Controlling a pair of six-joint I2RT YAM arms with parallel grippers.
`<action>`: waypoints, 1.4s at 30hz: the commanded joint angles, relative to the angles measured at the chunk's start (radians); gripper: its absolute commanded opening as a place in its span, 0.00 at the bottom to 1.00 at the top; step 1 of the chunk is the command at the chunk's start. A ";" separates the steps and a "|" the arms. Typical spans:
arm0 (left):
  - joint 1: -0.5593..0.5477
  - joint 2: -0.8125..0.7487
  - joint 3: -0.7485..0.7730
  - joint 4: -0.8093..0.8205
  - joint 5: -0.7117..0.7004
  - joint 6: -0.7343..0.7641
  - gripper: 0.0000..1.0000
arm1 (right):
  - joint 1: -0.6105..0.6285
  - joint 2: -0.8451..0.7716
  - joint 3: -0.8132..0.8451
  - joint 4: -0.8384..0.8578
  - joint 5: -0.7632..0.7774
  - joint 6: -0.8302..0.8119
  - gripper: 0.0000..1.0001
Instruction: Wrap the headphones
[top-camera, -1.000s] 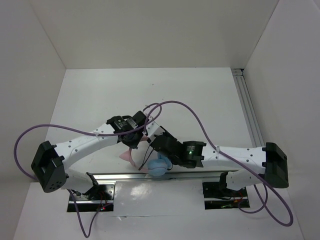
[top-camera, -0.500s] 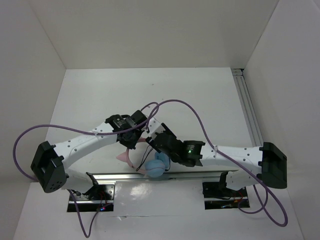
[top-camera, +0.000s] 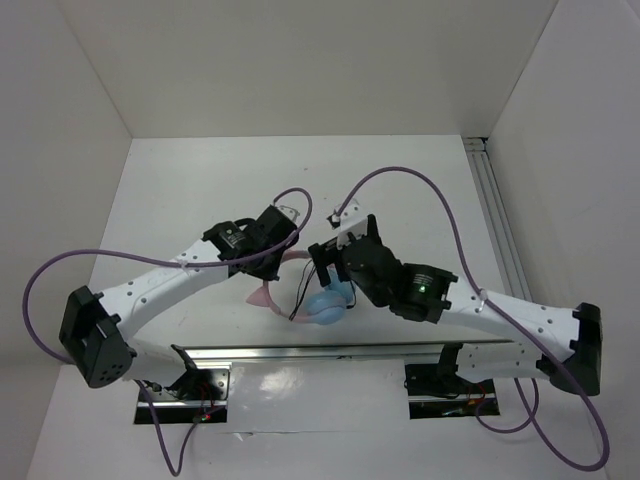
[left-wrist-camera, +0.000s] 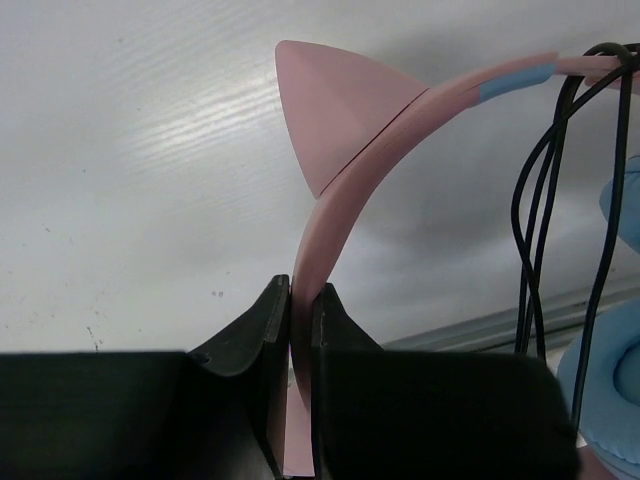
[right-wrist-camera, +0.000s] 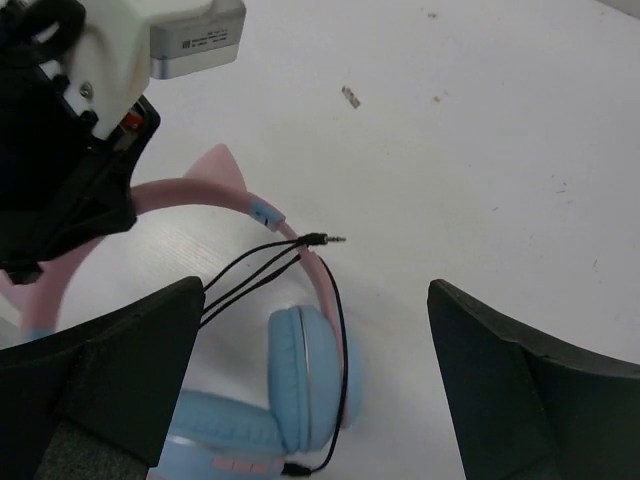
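Note:
The headphones (top-camera: 326, 304) lie near the table's front, with a pink cat-eared headband (left-wrist-camera: 345, 190) and light blue ear cups (right-wrist-camera: 300, 378). The thin black cord (left-wrist-camera: 535, 235) loops over the headband, and its plug (right-wrist-camera: 326, 239) rests loose beside the band. My left gripper (left-wrist-camera: 301, 300) is shut on the headband just below one cat ear. It also shows at the left of the right wrist view (right-wrist-camera: 70, 190). My right gripper (right-wrist-camera: 315, 290) hovers above the ear cups with its jaws wide apart and nothing between them.
An aluminium rail (top-camera: 330, 352) runs along the near edge just in front of the headphones. Purple robot cables (top-camera: 400, 172) arc over the middle of the table. A second rail (top-camera: 495, 215) lines the right side, and white walls close in the table.
My right gripper has opened wide, let go of the cord and drawn back up and away. The headphones have shifted slightly right with the left gripper still shut on the band.

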 joint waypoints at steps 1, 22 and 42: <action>0.029 0.006 0.042 0.075 -0.080 -0.098 0.00 | 0.002 -0.085 0.061 -0.083 0.050 0.094 1.00; 0.745 0.590 0.312 0.218 -0.244 -0.437 0.00 | 0.117 -0.142 -0.042 0.004 -0.062 0.227 1.00; 0.765 0.429 0.464 0.132 -0.126 -0.385 1.00 | 0.155 -0.126 0.009 -0.054 -0.015 0.238 1.00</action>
